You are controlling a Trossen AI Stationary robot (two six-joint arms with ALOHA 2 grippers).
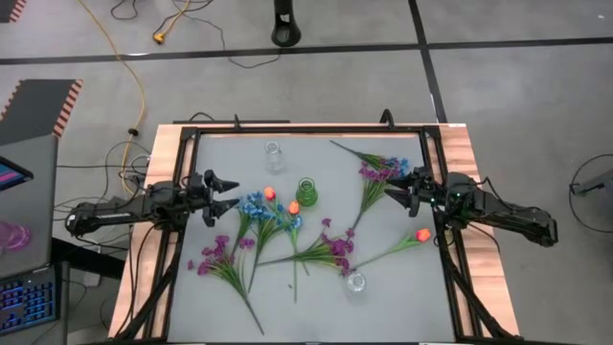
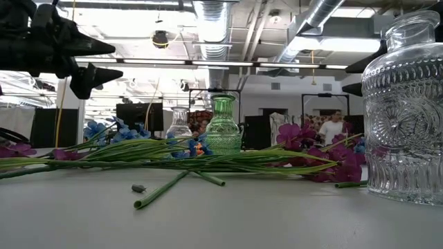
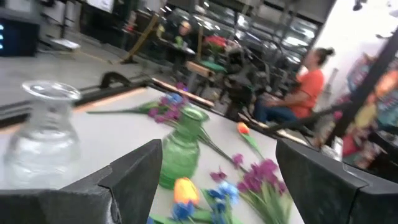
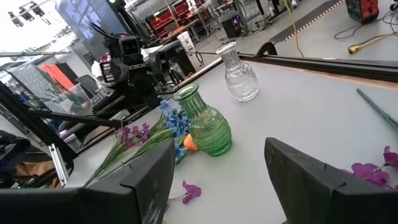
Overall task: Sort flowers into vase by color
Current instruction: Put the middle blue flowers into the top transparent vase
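Observation:
The flowers lie loose on the grey mat: a blue cluster (image 1: 257, 206), purple sprigs at the near left (image 1: 215, 254), in the middle (image 1: 335, 251) and at the far right (image 1: 378, 171), and orange tulip buds (image 1: 270, 193) (image 1: 422, 234). A green vase (image 1: 306, 192) stands upright mid-table. A clear vase (image 1: 275, 156) stands farther back and another (image 1: 355, 284) nearer the front. My left gripper (image 1: 228, 192) hovers open at the left edge. My right gripper (image 1: 391, 185) hovers open at the right, over the purple sprig. Both point level, above the table.
A black frame (image 1: 306, 129) borders the mat on wooden boards. A short cut stem (image 2: 160, 191) and a small grey bit (image 2: 138, 187) lie near the front. People sit beyond the right side. Bare mat lies along the far edge (image 1: 230, 153).

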